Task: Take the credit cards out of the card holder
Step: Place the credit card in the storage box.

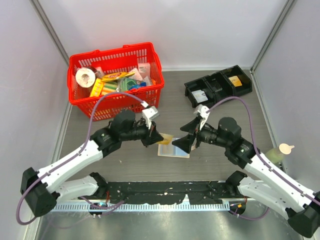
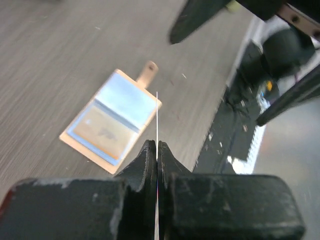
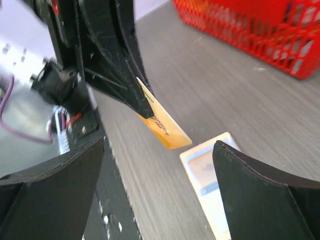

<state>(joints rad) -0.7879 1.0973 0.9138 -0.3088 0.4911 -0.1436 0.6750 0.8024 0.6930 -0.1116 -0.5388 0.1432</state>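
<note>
Within the open card holder (image 2: 129, 97) lies one orange card (image 2: 104, 131).

1. The tabletop (image 1: 175, 100) is matt grey with a fine wood-like grain.
2. The holder (image 2: 112, 122) has matt tan edges and a shiny pale blue inside.
3. The card (image 3: 161, 125) is thin, smooth, glossy yellow-orange plastic.
4. The left end effector (image 2: 157, 150) is matt black and scuffed.
5. The basket (image 1: 115, 51) is a glossy red plastic lattice.

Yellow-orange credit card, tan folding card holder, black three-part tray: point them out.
Yellow-orange credit card (image 3: 162, 126), right wrist view, face centre.
Tan folding card holder (image 2: 127, 97), left wrist view, upper sleeve.
Black three-part tray (image 1: 218, 85), top external view, middle compartment.
</note>
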